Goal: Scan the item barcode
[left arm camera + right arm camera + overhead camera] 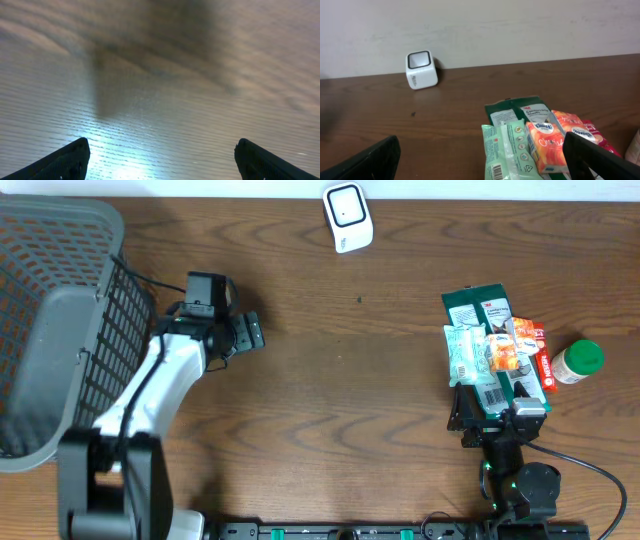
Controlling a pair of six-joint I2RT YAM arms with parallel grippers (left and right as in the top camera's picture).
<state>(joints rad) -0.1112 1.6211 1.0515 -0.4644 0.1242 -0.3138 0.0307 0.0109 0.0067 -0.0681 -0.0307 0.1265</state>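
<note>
Right gripper (498, 412) poised wide open and empty at near edge of item pile. Left gripper (248, 332) likewise spread, holding nothing, over bare counter (350, 410) beside basket (50, 310). Wipes pack (507, 150), orange tissue pack (546, 145) and dark green packet (478, 308) lie overlapped at counter's right, well apart from white scanner (347, 217) at far edge. Risks as we judge them: jaws closing on crowded pile may catch two packs at once or nudge bottle (578, 362) just beside; soft pack may sag, turning barcode from scanner.

White scanner (347, 217) sits at the table's (380, 380) far edge, dark window up. The packets (495, 350) lie heaped near the right edge, green-capped bottle (577, 362) alongside.
</note>
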